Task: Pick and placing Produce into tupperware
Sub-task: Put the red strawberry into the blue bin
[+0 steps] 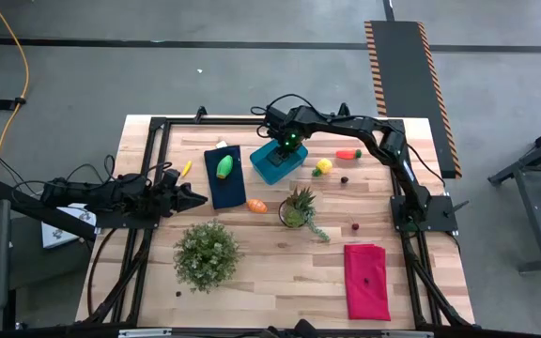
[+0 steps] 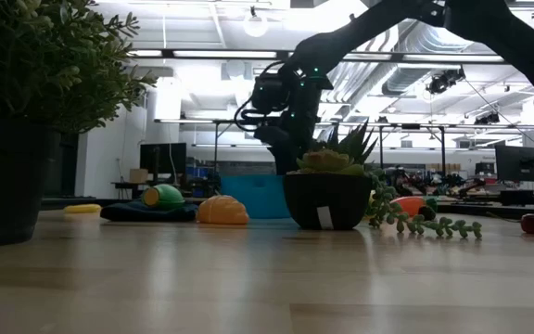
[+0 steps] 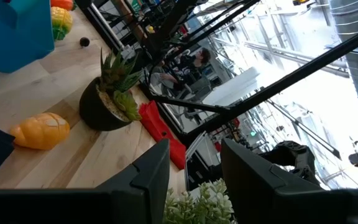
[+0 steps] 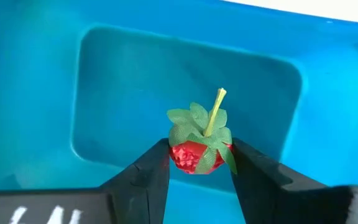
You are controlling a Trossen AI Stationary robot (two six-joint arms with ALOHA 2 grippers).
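The bright blue tub (image 1: 277, 161) stands at the table's far middle; in the right wrist view its floor (image 4: 166, 81) fills the picture. My right gripper (image 1: 289, 143) hangs over it, shut on a small red strawberry (image 4: 196, 155) with green leaves. A green oval (image 1: 224, 166) lies on the dark blue cloth, and an orange oval (image 1: 257, 206) rests on the wood beside it. A yellow pineapple (image 1: 324, 166) and a carrot (image 1: 347, 154) lie right of the tub. My left gripper (image 1: 200, 199) waits open near the cloth's left edge. My right gripper pinches the strawberry's red body (image 4: 188, 157) between its two fingers (image 4: 151, 171), one on each side. It comes from above, pointing down into the tub. The fruit's leafy cap and stem (image 4: 216, 106) stick out past the fingertips, and the fruit sits over the tub's floor.
A spiky plant in a dark pot (image 1: 298, 208) stands just near of the tub, and a bushy potted plant (image 1: 208, 253) stands toward the near left. A red cloth (image 1: 366, 280) lies near right. Small dark fruits (image 1: 344, 179) (image 1: 355, 226) dot the right side.
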